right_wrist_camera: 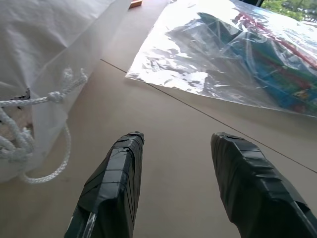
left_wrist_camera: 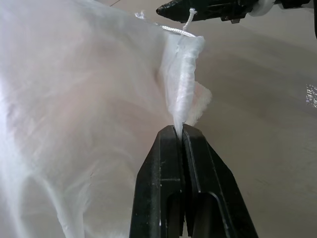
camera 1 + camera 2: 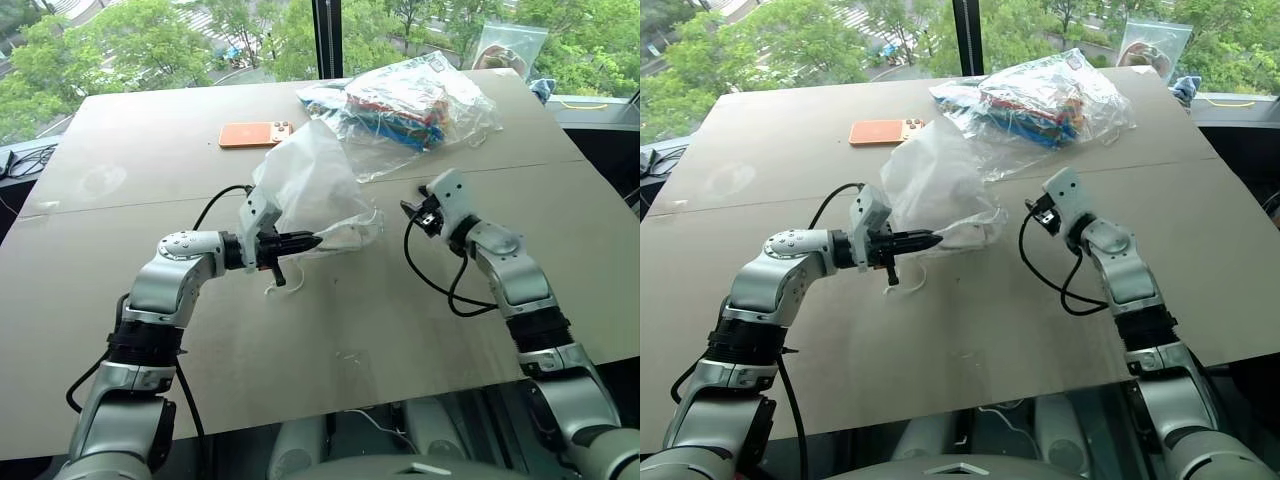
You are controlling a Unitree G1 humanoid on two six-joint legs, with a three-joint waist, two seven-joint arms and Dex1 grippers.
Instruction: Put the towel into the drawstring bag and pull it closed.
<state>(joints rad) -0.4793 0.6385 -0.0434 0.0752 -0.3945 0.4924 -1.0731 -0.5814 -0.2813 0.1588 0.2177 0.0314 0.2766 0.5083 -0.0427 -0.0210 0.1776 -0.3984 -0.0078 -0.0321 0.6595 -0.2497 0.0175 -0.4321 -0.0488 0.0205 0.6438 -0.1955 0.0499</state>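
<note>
The drawstring bag (image 3: 310, 180), thin translucent white fabric, stands bunched up in the middle of the table. My left gripper (image 3: 312, 241) is shut on a gathered edge at the bag's mouth (image 2: 181, 99), holding it just above the table. A nubby off-white bit (image 2: 202, 101) peeks past that pinched edge; I cannot tell whether it is the towel. White knotted cords (image 1: 49, 99) hang from the mouth on the side facing my right gripper. My right gripper (image 3: 408, 210) hovers a short way to the right of the bag, open, with nothing between its fingers (image 1: 119, 168).
A clear plastic bag with colourful contents (image 3: 410, 100) lies just behind the drawstring bag. An orange phone (image 3: 255, 134) lies at the back, left of centre. Another small clear bag (image 3: 508, 45) leans at the window, far right. Bare tabletop (image 3: 330, 330) spreads in front.
</note>
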